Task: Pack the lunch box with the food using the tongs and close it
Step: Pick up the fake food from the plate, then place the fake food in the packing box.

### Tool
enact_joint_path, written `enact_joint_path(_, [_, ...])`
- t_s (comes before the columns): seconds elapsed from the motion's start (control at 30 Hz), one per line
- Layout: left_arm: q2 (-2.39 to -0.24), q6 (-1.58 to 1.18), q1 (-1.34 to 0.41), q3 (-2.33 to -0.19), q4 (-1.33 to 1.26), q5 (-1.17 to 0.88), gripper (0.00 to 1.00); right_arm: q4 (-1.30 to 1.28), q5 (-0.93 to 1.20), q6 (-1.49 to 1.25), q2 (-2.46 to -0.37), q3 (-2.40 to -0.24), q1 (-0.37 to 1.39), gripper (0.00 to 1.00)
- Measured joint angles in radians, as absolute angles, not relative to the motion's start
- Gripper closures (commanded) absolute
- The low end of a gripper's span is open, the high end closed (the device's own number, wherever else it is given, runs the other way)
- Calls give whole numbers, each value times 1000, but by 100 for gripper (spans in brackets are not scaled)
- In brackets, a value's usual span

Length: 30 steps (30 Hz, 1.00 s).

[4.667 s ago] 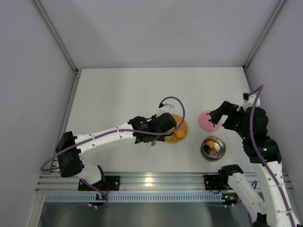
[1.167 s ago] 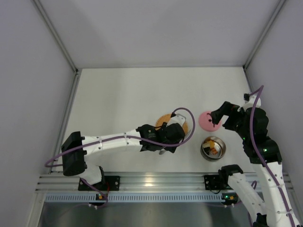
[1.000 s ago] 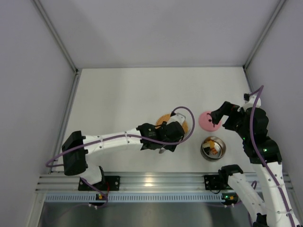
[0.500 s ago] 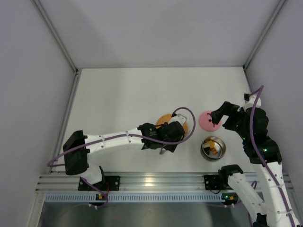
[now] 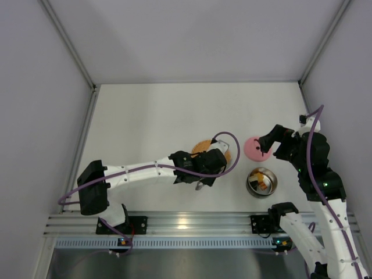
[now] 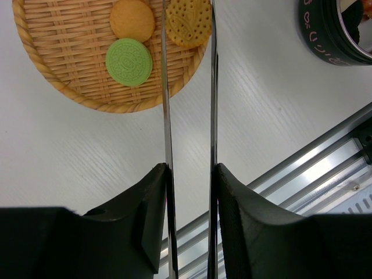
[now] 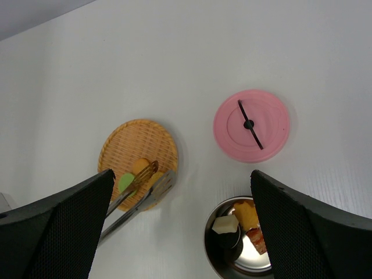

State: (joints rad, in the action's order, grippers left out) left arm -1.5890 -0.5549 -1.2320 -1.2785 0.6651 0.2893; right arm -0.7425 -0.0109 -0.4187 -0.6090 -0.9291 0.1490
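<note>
At the woven mat (image 6: 52,58)

The left gripper (image 6: 189,174) clamps the tongs (image 6: 165,116), whose arms flank a yellow biscuit (image 6: 188,23); the right gripper (image 5: 263,144) hangs spread wide near the pink lid (image 7: 251,125); the lunch box (image 7: 210,244) sits uncovered just beside it, food (image 7: 250,215) inside.

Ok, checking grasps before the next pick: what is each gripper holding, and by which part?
Left gripper clamps the tongs across both arms, well back from their tips; right gripper holds nothing.

The tongs (image 6: 166,116) are thin, glossy polished metal. The mat (image 6: 64,52) is rough woven wicker. The lid (image 7: 251,125) looks like smooth matt plastic, the lunch box (image 5: 250,183) shiny steel, and the table (image 6: 87,157) matt.
</note>
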Motion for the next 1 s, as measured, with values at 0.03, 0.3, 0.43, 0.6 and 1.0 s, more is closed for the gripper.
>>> enact_joint_path(0.03, [-1589, -555, -1232, -1279, 665, 289, 64, -743, -11, -419, -609, -929, 149, 1])
enact_joint_path(0.3, [-1582, -555, -1232, -1279, 665, 287, 66, -743, -12, -419, -609, -928, 149, 1])
enact_joint_path(0.43, [-1570, -554, -1233, -1279, 665, 285, 66, -746, -15, -419, -609, -921, 149, 1])
enact_joint_path(0.6, [-1565, -547, -1245, -1303, 672, 288, 66, -748, -15, -419, -609, -916, 149, 1])
enact_joint_path(1.0, [-1606, -516, -1369, -1502, 675, 313, 67, -749, -31, -419, -609, -916, 149, 0])
